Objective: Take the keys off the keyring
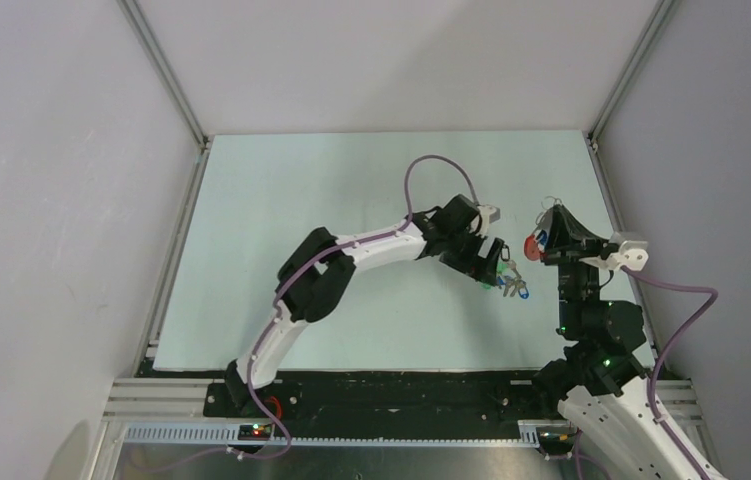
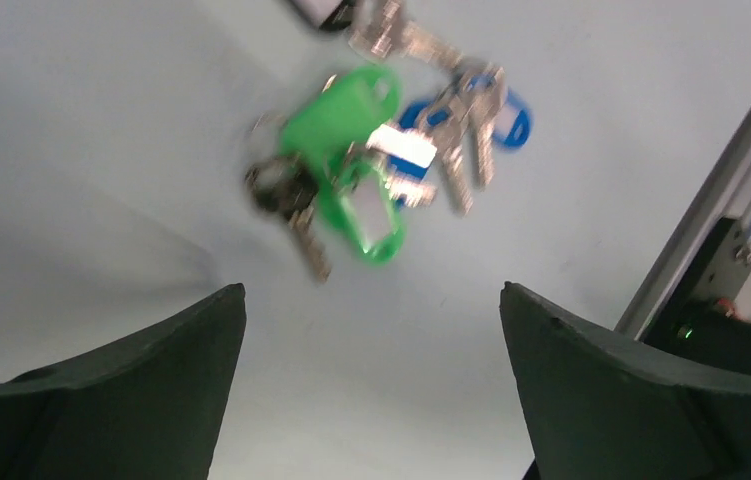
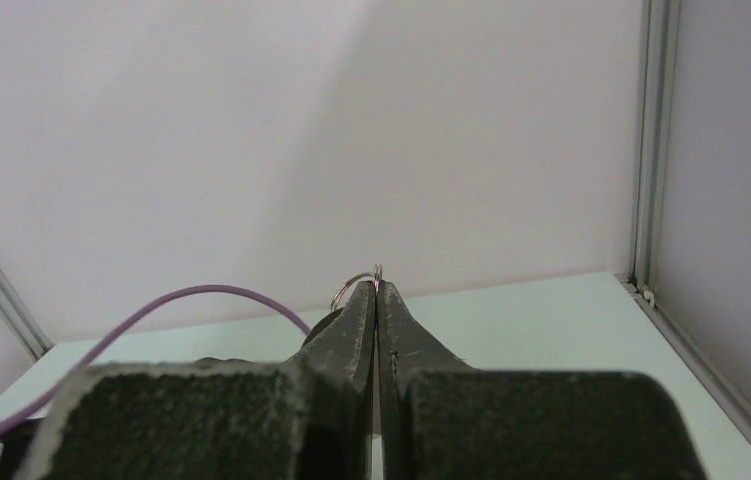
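**Left gripper** (image 2: 371, 295): fingers spread wide, holding nothing. Just beyond its tips, the keys (image 2: 351, 160), silver blades with green and blue plastic heads, bunch together over the table (image 2: 101, 150). They are blurred, so contact with the surface cannot be told. In the top view they sit just right of the left gripper (image 1: 496, 268), at the keys (image 1: 511, 285).

**Right gripper** (image 3: 376, 290): fingers pressed together, pinching a silver ring (image 3: 356, 283) at their very tips. Seen from above, the right gripper (image 1: 552, 212) is raised, with the red keyring (image 1: 531, 247) just beside its left flank. Its link to the ring is not discernible.

**Surface:** a pale blue-green table (image 1: 301, 200), matt and uniform, bordered at the near edge by a black strip (image 1: 401, 385).

**Room:** plain white walls (image 1: 371, 60) enclose the table on three sides, joined at the corners by aluminium posts (image 1: 166, 70). A purple cable (image 1: 431, 160) arcs above the left arm.
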Available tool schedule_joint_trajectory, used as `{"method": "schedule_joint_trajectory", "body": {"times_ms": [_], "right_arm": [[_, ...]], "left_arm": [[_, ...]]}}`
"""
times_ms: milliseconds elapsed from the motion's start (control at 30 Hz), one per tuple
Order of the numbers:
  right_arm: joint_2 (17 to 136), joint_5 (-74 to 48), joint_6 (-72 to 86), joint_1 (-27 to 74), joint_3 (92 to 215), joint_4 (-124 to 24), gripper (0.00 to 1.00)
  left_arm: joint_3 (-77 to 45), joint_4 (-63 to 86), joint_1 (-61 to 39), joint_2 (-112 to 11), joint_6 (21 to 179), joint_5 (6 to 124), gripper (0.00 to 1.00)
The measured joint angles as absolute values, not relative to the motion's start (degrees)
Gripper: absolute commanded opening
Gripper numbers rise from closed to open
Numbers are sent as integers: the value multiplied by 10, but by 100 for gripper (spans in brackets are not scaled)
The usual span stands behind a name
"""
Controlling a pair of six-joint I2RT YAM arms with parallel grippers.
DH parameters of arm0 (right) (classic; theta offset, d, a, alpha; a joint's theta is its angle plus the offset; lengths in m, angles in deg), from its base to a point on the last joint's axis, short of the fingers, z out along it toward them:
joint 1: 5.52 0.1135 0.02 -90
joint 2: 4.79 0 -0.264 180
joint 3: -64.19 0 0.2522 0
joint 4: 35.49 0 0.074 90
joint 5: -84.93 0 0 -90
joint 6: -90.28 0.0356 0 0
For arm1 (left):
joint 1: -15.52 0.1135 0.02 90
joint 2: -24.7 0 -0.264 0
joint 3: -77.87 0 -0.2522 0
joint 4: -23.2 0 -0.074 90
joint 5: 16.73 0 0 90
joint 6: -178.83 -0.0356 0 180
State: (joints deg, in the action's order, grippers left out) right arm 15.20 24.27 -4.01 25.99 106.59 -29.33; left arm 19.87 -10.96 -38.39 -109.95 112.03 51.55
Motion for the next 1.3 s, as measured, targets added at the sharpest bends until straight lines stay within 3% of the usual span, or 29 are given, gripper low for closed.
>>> {"method": "schedule_joint_trajectory", "body": {"times_ms": [200,533,700,900,967,1000,1067,1133,1300], "right_arm": [[153,240,-29,259,1066,-322,0],[245,142,11,258,1077,-383,0],[371,71,43,258,1093,-370,0],[623,15,61,284,1171,-291,0],[709,-7,61,299,1239,-275,11],[748,-23,62,307,1279,-267,39],[813,-62,71,318,1359,-245,76],[853,-97,80,326,1420,-212,85],[867,-152,95,320,1479,-151,85]], "left_arm": [[31,-113,-356,-937,1086,587,100],[-196,-101,-242,-525,1033,664,100],[-265,-116,-156,-401,1034,656,100],[-284,-170,-84,-328,1033,670,100],[-287,-181,-73,-302,1031,701,100],[-291,-183,-70,-288,1027,718,100],[-303,-185,-69,-254,1021,761,100],[-312,-185,-68,-228,1017,795,100],[-320,-184,-67,-196,1013,863,100]]}}
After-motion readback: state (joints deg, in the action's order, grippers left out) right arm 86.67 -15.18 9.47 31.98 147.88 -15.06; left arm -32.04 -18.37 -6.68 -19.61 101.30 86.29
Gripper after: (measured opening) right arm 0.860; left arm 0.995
